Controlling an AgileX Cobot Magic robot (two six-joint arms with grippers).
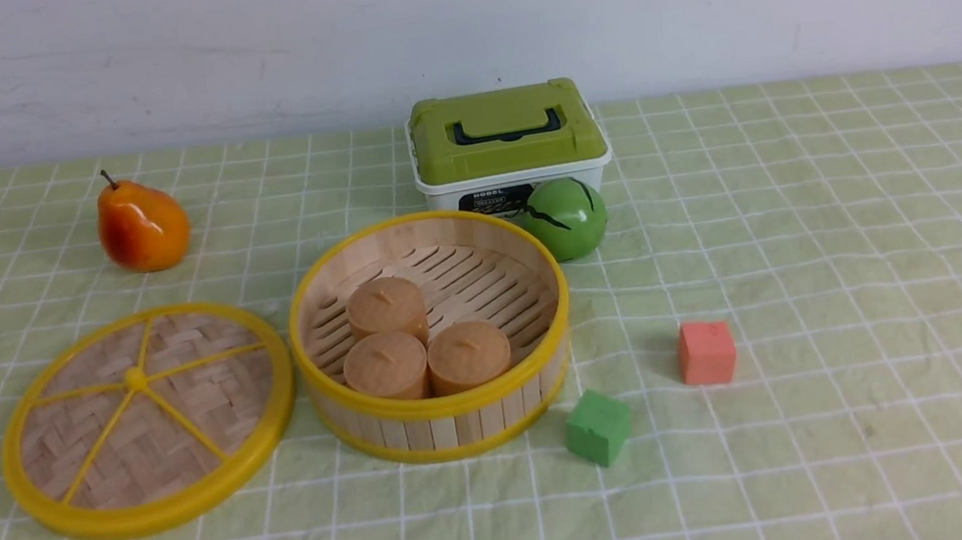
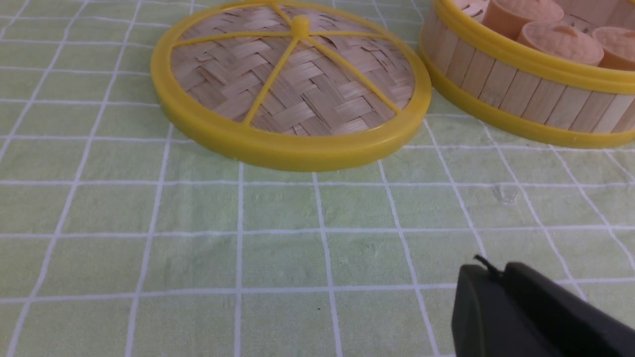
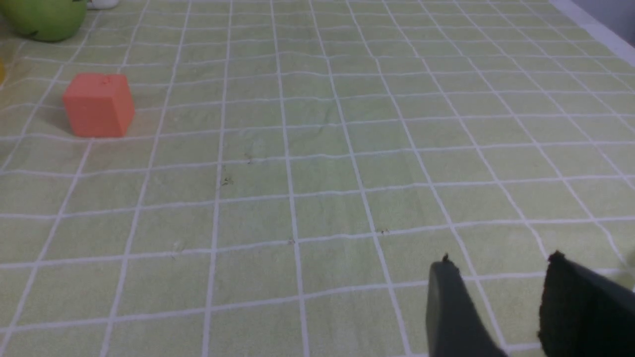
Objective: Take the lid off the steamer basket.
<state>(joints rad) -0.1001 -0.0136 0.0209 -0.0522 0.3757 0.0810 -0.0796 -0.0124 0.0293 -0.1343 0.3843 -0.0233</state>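
The lid (image 1: 145,421), a woven bamboo disc with a yellow rim and spokes, lies flat on the cloth just left of the steamer basket (image 1: 442,406). The basket stands uncovered, with three tan round cakes (image 1: 426,340) inside. In the left wrist view the lid (image 2: 292,84) and the basket's slat wall (image 2: 521,94) lie beyond my left gripper (image 2: 493,270), whose fingers are pressed together, shut on nothing and well apart from the lid. My right gripper (image 3: 500,262) hovers open over bare cloth with nothing between its fingers. Neither gripper shows in the front view.
A pear (image 1: 141,227) sits at the back left. A white box with a green top (image 1: 506,136) and a green ball (image 1: 566,217) stand behind the basket. A green cube (image 1: 597,426) and a red cube (image 1: 706,351) lie to the basket's right.
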